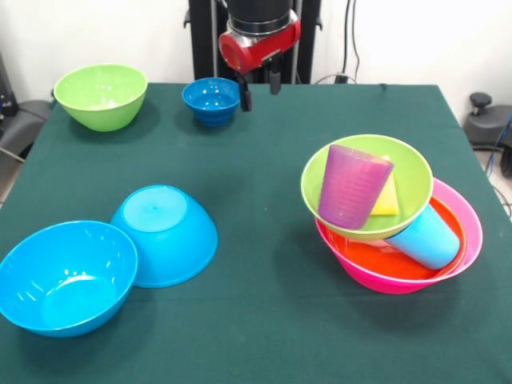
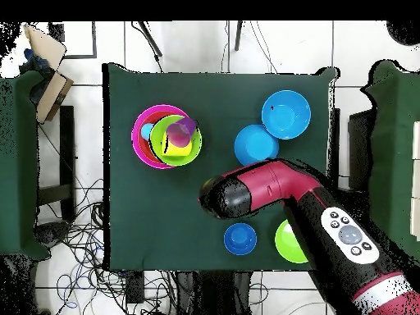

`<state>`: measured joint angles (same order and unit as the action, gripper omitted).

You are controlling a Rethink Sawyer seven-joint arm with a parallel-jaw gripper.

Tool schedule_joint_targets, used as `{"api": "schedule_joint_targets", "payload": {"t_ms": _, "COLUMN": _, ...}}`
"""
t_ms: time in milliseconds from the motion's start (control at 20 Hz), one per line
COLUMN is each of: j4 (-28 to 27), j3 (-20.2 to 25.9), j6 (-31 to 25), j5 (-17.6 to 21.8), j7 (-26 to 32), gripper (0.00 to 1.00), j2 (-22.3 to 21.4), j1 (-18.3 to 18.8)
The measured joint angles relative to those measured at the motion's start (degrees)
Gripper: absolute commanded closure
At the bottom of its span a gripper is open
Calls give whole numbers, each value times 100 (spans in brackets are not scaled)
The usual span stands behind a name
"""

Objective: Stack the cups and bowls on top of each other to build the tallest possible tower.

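- Dark green tablecloth covers the table — it fills most of the front view and sits as a square in the middle of the overhead view.
- Tangled black cables lie on the white tiled floor, lower left of the overhead view.
- A tan, cardboard-like object sits in the upper left corner of the overhead view.
- White wall runs along the top of the front view.

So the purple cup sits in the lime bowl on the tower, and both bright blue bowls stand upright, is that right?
Not quite. The purple cup does sit in the lime bowl on the tower, but only one bright blue bowl stands upright. The other blue bowl lies upside down, beside the first one. The front view shows it.
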<state>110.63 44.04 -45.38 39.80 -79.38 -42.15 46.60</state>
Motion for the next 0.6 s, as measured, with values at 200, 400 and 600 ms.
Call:
{"api": "schedule_joint_targets", "payload": {"t_ms": 200, "j4": 73, "j3": 168, "j6": -223, "j5": 8, "j7": 220, "gripper": 0, "j2": -35, "j1": 344}}
{"api": "schedule_joint_targets", "payload": {"t_ms": 400, "j4": 90, "j3": 319, "j6": -357, "j5": 19, "j7": 635, "gripper": 0, "j2": -34, "j1": 795}}
{"api": "schedule_joint_targets", "payload": {"t_ms": 600, "j4": 89, "j3": 351, "j6": -431, "j5": 138, "j7": 1124, "gripper": 0, "j2": -23, "j1": 1164}}
